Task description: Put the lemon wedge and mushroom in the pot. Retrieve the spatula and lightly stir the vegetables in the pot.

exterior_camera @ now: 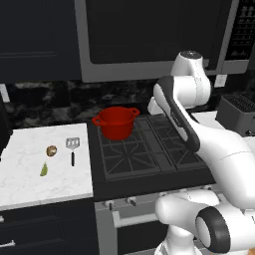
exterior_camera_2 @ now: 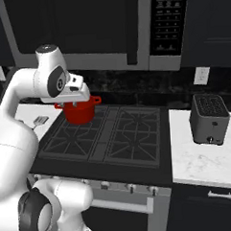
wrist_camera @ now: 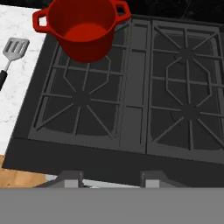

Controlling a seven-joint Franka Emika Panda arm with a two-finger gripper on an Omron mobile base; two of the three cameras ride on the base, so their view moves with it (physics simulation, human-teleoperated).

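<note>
Starting at step one: the lemon wedge [exterior_camera: 44, 170] and mushroom [exterior_camera: 51, 150] are lying on the table [exterior_camera: 30, 187] at left of frame, beside the spatula [exterior_camera: 72, 148]; the pot [exterior_camera: 116, 122] is sitting empty on the stove [exterior_camera: 144, 149]. You are hovering with jaws parted, holding nothing; reach left next.

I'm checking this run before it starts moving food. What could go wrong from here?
The lemon wedge is a thin sliver lying flat on the white counter, so it may slip out of a pinch. The mushroom is round and could roll away, perhaps into the spatula close beside it. The pot sits at the stove's back left corner, a short carry from the counter.
</note>
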